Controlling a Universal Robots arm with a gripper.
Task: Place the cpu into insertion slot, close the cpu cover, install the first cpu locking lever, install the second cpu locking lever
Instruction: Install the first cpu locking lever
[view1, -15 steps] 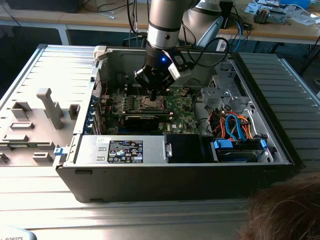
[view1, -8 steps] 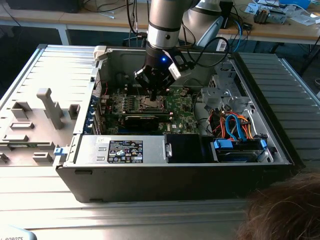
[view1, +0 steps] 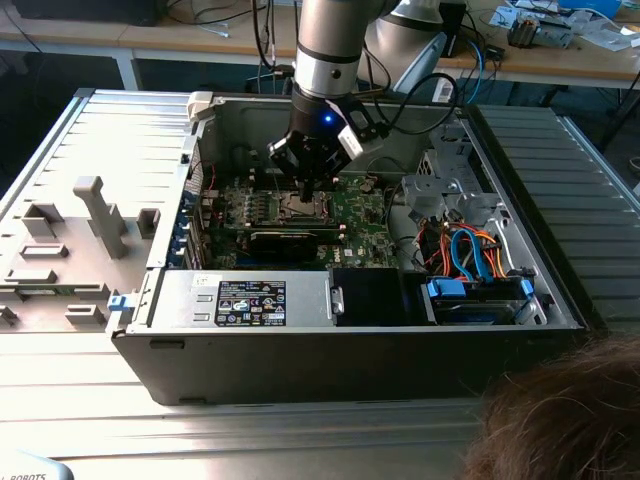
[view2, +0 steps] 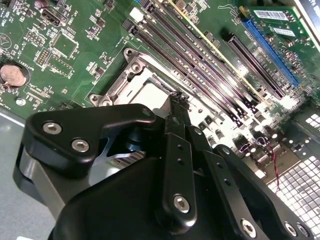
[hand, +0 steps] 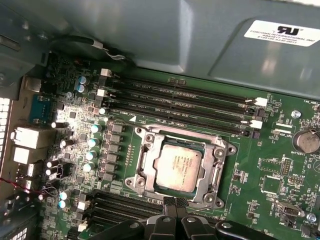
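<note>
The cpu (hand: 177, 167), pale silvery-tan, lies flat in the insertion slot (hand: 131, 181) on the green motherboard (hand: 260, 170). The cpu cover (hand: 186, 136), a thin metal frame, lies down around the chip, which shows through its window. My gripper (hand: 175, 202) has its black fingers pressed together at the socket's edge, beside a thin metal lever rod (hand: 199, 206). The second wrist view has the gripper (view2: 175, 98) with its tips at the socket's rim (view2: 131, 67). From the exterior view, the gripper (view1: 308, 186) hangs just over the socket (view1: 298, 208) inside the open computer case.
Long black memory slots (hand: 180, 105) run beside the socket, and a coin battery (hand: 306, 141) sits nearby. The grey case wall (hand: 150, 30) rises close behind. A drive cage with coloured cables (view1: 470, 250), a power supply (view1: 250, 300) and a person's hair (view1: 560, 420) are near.
</note>
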